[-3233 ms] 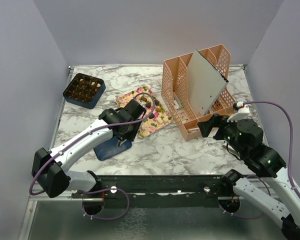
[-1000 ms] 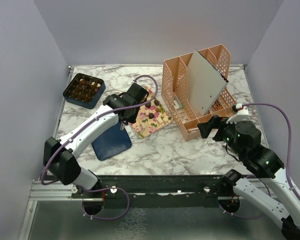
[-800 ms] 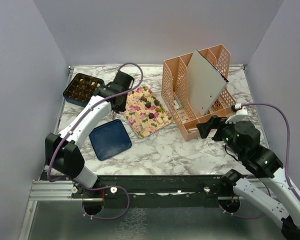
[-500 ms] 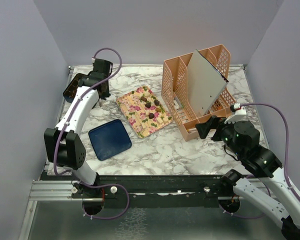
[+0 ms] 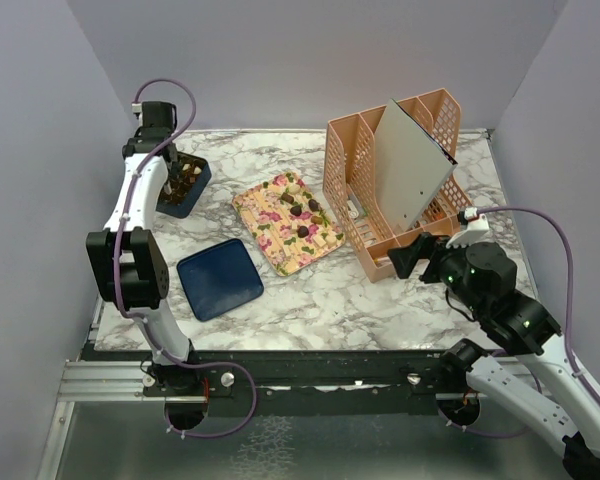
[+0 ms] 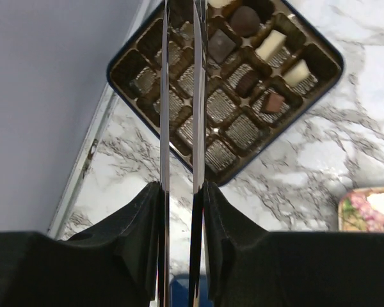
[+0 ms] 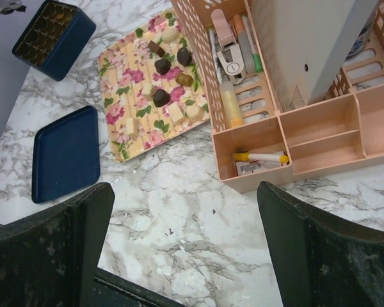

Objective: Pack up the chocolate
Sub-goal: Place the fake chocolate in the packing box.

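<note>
Hovering over the dark blue box (image 5: 187, 200) at upper left, left gripper (image 6: 179, 9) narrowly parted, any hold unclear, some chocolate (image 6: 246, 20) in the box's cells, more on the floral tray (image 7: 115, 70) at centre, right gripper (image 7: 184, 188) wide, empty, lower right.

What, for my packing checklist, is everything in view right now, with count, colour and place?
Square box with gridded tray: one, dark blue, far left corner.
Bite-size chocolates in the box: about seven visible, brown and cream.
Flat square lid: one, dark blue, near left.
Flowered rectangular tray: one, pink and yellow, table centre.
Chocolates on the tray: roughly ten, dark brown, tan, cream.
Plastic desk organiser: one, peach, right of tray, stationery inside.
Flat panel: one, grey, leaning in organiser.
Marble table: one, white-grey.
Left gripper: over the box, jaws narrowly apart; any load unseen.
Right gripper: open, near organiser.
</note>
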